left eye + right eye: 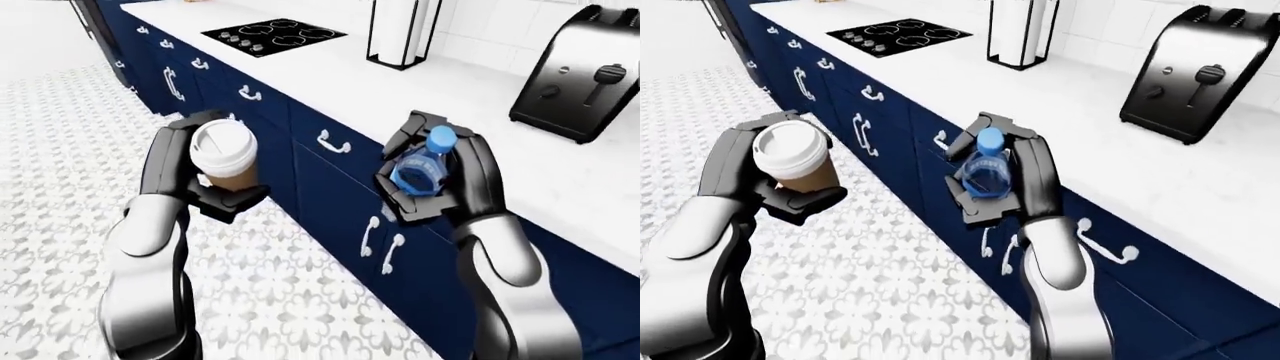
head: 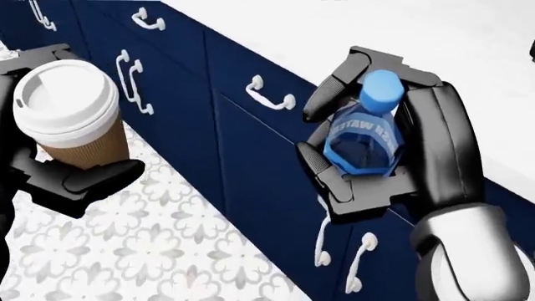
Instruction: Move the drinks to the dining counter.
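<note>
toaster (image 1: pixel 587 71) cut off (right edge); bottle label (image 2: pixel 362 125) unreadable.

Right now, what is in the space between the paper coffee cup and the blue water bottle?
Nothing is held there. In the left-eye view, navy cabinet doors, patterned floor and some white counter show behind the gap between the white-lidded brown paper coffee cup and clear blue-capped water bottle.
</note>
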{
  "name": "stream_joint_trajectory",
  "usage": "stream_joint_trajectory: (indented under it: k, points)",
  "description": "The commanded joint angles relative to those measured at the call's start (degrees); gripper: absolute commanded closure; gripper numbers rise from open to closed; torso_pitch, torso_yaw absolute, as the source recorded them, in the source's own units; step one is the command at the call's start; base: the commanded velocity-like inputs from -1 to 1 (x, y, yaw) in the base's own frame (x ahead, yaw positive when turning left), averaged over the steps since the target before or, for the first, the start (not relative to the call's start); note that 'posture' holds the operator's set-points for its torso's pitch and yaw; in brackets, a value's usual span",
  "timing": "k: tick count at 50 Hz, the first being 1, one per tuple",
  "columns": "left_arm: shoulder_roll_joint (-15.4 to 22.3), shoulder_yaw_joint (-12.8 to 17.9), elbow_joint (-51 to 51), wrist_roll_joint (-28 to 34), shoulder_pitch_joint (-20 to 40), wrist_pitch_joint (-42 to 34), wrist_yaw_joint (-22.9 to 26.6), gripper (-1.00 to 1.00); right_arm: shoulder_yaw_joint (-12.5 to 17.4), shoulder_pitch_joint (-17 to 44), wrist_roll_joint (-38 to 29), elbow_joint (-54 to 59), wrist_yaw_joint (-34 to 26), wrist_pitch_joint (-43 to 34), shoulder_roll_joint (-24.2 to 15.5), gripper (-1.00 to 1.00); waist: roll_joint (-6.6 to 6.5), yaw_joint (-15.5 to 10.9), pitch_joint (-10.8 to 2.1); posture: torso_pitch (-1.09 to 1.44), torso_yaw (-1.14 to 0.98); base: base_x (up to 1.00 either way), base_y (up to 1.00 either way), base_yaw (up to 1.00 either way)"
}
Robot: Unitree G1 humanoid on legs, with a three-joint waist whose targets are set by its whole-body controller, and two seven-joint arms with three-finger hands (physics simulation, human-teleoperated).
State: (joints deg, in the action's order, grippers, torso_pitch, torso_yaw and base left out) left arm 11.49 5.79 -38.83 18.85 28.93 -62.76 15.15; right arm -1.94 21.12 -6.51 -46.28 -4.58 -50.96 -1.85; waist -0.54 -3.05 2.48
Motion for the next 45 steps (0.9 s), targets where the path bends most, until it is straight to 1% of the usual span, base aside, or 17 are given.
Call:
stream_joint_trajectory:
  k: [1, 7, 9, 10, 11, 12, 14, 19, 22, 23, 29, 35, 37, 38, 39, 41, 45]
  points:
    - [0.1, -0.28, -1.7, -0.26, 1.49, 2.22, -0.06, 1.0, 1.09, 1.53, -0.48, -2.39, 0.9, 3.27, -0.23, 1.0, -0.39, 0.52, -0.76, 0.0, 0.0, 0.0, 0.0, 1.0]
    - [-0.1, -0.4, -1.67, -0.23, 1.42, 2.3, -0.2, 1.0, 1.03, 1.51, -0.37, -2.5, 1.02, 3.04, -0.24, 1.0, 2.67, 1.49, -0.54, 0.0, 0.0, 0.0, 0.0, 1.0]
    - [-0.11, -0.4, -1.72, -0.22, 1.39, 2.27, -0.2, 1.0, 1.09, 1.5, -0.35, -2.58, 1.04, 2.97, -0.27, 1.0, 5.43, 1.54, -1.39, 0.0, 0.0, 0.0, 0.0, 1.0]
    - [-0.08, -0.42, -1.86, -0.19, 1.46, 2.07, -0.17, 1.0, 1.13, 1.47, -0.32, -2.58, 1.03, 3.0, -0.29, 1.0, 7.44, 1.68, -3.39, 0.0, 0.0, 0.0, 0.0, 1.0]
    - [-0.09, -0.43, -1.86, -0.2, 1.41, 2.14, -0.17, 1.0, 1.14, 1.41, -0.3, -2.49, 1.01, 3.15, -0.32, 1.0, 4.43, 2.47, -0.83, 0.0, 0.0, 0.0, 0.0, 1.0]
    - [-0.14, -0.46, -1.84, -0.2, 1.27, 2.3, -0.2, 1.0, 1.15, 1.37, -0.28, -2.41, 1.01, 3.26, -0.34, 1.0, 5.19, 1.71, -0.54, 0.0, 0.0, 0.0, 0.0, 1.0]
    - [-0.22, -0.48, -1.84, -0.2, 1.22, 2.45, -0.27, 1.0, 1.09, 1.35, -0.31, -2.42, 1.04, 3.28, -0.38, 1.0, 4.44, 1.69, -1.37, 0.0, 0.0, 0.0, 0.0, 1.0]
    - [-0.21, -0.62, -2.05, -0.15, 1.38, 2.19, -0.15, 1.0, 0.95, 1.67, -0.46, -2.48, 1.1, 2.89, -0.37, 1.0, 0.71, 2.11, -0.74, 0.0, 0.0, 0.0, 0.0, 1.0]
    - [-0.24, -0.61, -2.17, -0.12, 1.13, 2.3, -0.14, 1.0, 0.95, 1.41, -0.46, -2.32, 1.07, 3.31, -0.36, 1.0, -2.59, 2.29, -1.19, 0.0, 0.0, 0.0, 0.0, 1.0]
    - [-0.28, -0.71, -2.2, -0.08, 0.82, 2.5, -0.13, 1.0, 0.92, 1.3, -0.49, -2.35, 1.07, 3.37, -0.34, 1.0, -4.7, 2.12, -2.05, 0.0, 0.0, 0.0, 0.0, 1.0]
    - [-0.41, -0.72, -2.38, -0.01, 0.52, 2.6, 0.05, 1.0, 0.81, 1.01, -0.52, -2.21, 1.04, 3.88, -0.23, 1.0, -1.36, 0.29, -1.69, 0.0, 0.0, 0.0, 0.0, 1.0]
    - [-0.51, -0.57, -2.21, -0.09, 0.22, 3.05, 0.06, 1.0, 0.72, 0.95, -0.7, -2.12, 0.99, 4.01, -0.23, 1.0, 2.36, 1.46, -0.4, 0.0, 0.0, 0.0, 0.0, 1.0]
    - [-0.51, -0.56, -2.23, -0.09, 0.33, 2.95, 0.06, 1.0, 0.73, 1.01, -0.76, -2.16, 1.0, 3.89, -0.21, 1.0, 5.34, 1.61, -1.3, 0.0, 0.0, 0.0, 0.0, 1.0]
    - [-0.49, -0.64, -2.34, -0.04, 0.39, 2.77, 0.08, 1.0, 0.71, 1.06, -0.78, -2.26, 0.96, 3.74, -0.22, 1.0, 7.4, 1.89, -3.31, 0.0, 0.0, 0.0, 0.0, 1.0]
    - [-0.5, -0.66, -2.28, -0.04, 0.38, 2.86, 0.07, 1.0, 0.69, 1.14, -0.83, -2.42, 0.97, 3.5, -0.2, 1.0, 4.56, 2.39, -0.77, 0.0, 0.0, 0.0, 0.0, 1.0]
    - [-0.59, -0.65, -2.06, -0.07, 0.31, 3.13, -0.01, 1.0, 0.72, 1.01, -0.81, -2.27, 0.91, 3.75, -0.2, 1.0, 5.05, 1.81, -1.06, 0.0, 0.0, 0.0, 0.0, 1.0]
    - [-0.52, -0.78, -2.27, 0.06, 0.48, 2.77, 0.11, 1.0, 0.81, 0.92, -0.76, -2.32, 0.87, 3.83, -0.15, 1.0, 2.64, 1.91, -0.99, 0.0, 0.0, 0.0, 0.0, 1.0]
